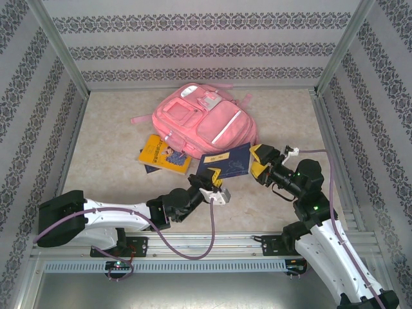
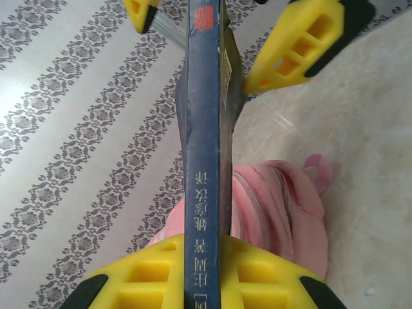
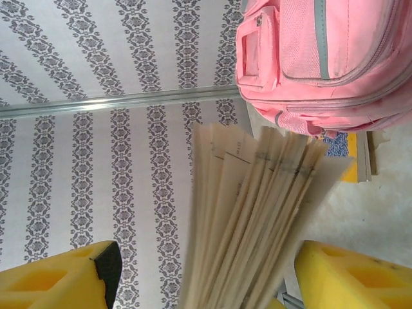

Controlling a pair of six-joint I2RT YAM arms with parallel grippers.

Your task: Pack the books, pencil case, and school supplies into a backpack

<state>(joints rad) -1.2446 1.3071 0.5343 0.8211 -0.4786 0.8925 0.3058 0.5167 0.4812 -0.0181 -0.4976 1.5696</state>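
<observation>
The pink backpack (image 1: pixel 203 122) lies flat, front pockets up. The yellow book (image 1: pixel 164 154) lies flat just beside it. The navy book (image 1: pixel 226 164) is raised, tilted, with pages fanned.

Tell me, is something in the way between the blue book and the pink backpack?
Nothing visible. The navy book, pinched by the left gripper, reaches the near side of the backpack. The yellow book lies off to the left. I can't see an open zipper, though.

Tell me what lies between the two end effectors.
A navy book, in the top view: the left end effector clamps its spine; its pages fan between the right end effector's open fingers.
</observation>
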